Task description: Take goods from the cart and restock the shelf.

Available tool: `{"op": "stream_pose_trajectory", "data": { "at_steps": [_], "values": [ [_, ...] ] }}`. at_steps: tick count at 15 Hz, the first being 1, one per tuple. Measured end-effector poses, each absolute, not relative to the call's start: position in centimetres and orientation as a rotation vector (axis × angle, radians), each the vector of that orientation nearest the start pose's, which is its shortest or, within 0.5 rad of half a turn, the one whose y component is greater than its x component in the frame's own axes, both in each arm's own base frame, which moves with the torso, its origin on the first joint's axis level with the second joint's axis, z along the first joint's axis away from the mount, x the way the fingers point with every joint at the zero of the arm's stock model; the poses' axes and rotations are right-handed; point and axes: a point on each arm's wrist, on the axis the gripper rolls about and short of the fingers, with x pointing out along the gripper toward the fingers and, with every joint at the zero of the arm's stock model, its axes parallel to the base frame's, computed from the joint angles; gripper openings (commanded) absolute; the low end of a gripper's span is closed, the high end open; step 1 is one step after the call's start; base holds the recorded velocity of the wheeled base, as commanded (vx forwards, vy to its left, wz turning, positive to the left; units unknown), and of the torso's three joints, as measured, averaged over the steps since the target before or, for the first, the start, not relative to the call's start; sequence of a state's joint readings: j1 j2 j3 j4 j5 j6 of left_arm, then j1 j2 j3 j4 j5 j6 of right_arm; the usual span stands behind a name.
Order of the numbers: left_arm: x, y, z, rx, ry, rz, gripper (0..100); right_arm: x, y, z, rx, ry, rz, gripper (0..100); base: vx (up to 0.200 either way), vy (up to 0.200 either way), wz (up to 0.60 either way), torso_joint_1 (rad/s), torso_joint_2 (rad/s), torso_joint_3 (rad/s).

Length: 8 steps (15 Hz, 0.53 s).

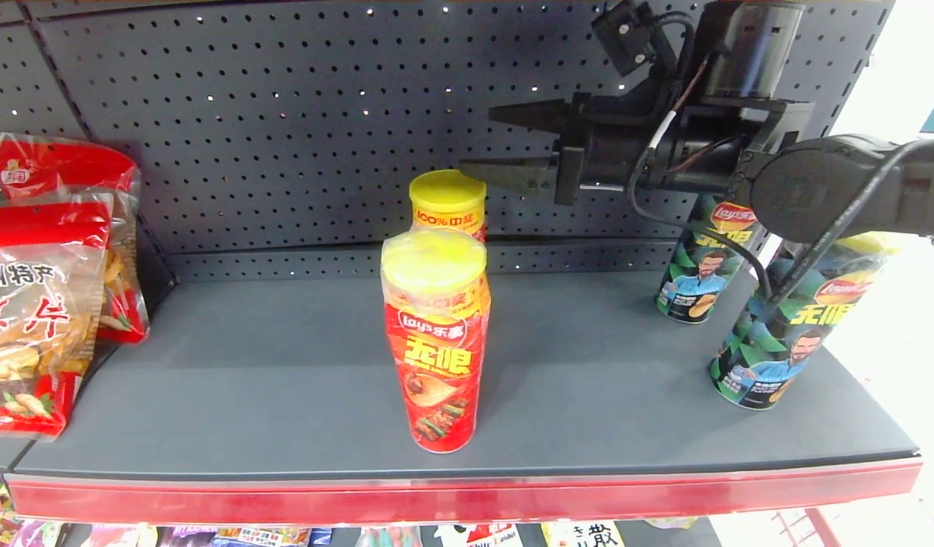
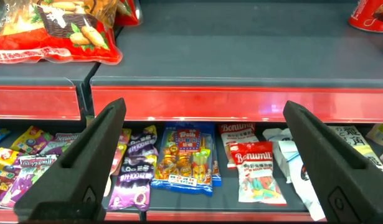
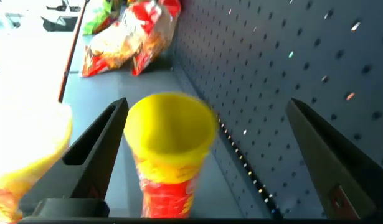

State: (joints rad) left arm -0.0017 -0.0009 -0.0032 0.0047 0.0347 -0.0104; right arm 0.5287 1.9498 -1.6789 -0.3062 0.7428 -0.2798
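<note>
Head view: glossy cylindrical can (image 1: 435, 357), perforated backboard (image 1: 246, 114)

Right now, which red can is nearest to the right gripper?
The rear red can, by the pegboard, just beside the right gripper. The front red can stands near the shelf edge.

Red chip cans (image 1: 435, 357) with yellow lids (image 1: 434, 257) stand on a grey shelf (image 1: 269, 395) with a red front edge (image 1: 467, 495).

snack bags (image 1: 41, 304) left on shelf (image 1: 269, 380) | front can (image 1: 435, 342) centre, rear can (image 1: 448, 203) behind it | two other cans (image 1: 770, 365) right
</note>
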Motion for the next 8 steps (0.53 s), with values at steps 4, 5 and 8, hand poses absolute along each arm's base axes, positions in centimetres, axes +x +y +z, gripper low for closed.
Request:
{"op": "stream_pose_trajectory", "data": {
  "at_steps": [4,5,8],
  "values": [
    [-2.3,0.1,7.6,-0.01,0.0,0.033,100,31.3,20.8,32.9,-0.248,-0.268,1.266,100,0.0,0.0,0.0,0.0,0.0,0.0],
    [-2.3,0.1,7.6,-0.01,0.0,0.033,100,30.5,20.6,33.0,-0.247,-0.266,1.273,100,0.0,0.0,0.0,0.0,0.0,0.0],
    [-2.3,0.1,7.6,-0.01,0.001,0.033,100,27.3,20.0,32.6,-0.247,-0.234,1.305,100,0.0,0.0,0.0,0.0,0.0,0.0]
  ]
}}
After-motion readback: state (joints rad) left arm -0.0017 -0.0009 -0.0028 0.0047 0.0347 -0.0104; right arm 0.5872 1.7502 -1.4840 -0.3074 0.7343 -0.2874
